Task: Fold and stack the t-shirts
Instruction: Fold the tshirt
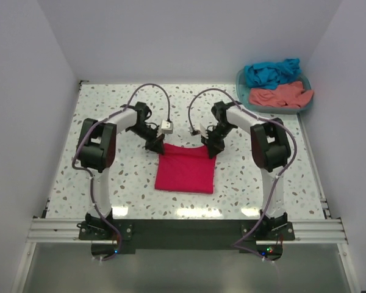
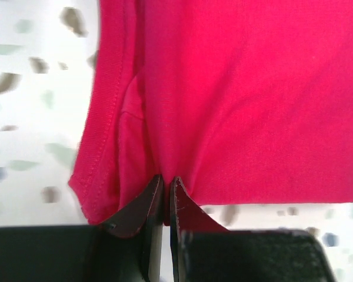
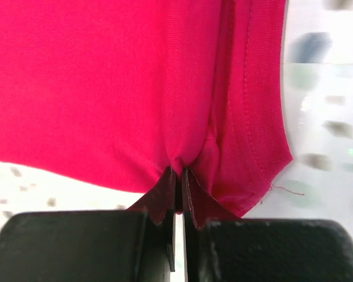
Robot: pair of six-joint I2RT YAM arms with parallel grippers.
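Left tool [image 2: 166,180], right tool [image 3: 177,172] — pinching 1 crimson t-shirt [image 1: 185,173] (folded).

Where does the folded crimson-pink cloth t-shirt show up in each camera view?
Top external: crimson-pink t-shirt lies mid speckled table, left gripper and right gripper at its far corners.
Left wrist: fills the upper frame, edge pinched by left gripper.
Right wrist: likewise, pinched by right gripper.
Shared landmark: the speckled table.

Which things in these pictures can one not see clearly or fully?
Top view: far corners of crimson shirt, under left gripper and right gripper.
Wrist views: rest of that shirt, cut off by frame edges; table blurred.
Top view: teal shirt and coral shirt, bunched; basket wall hides lower parts.
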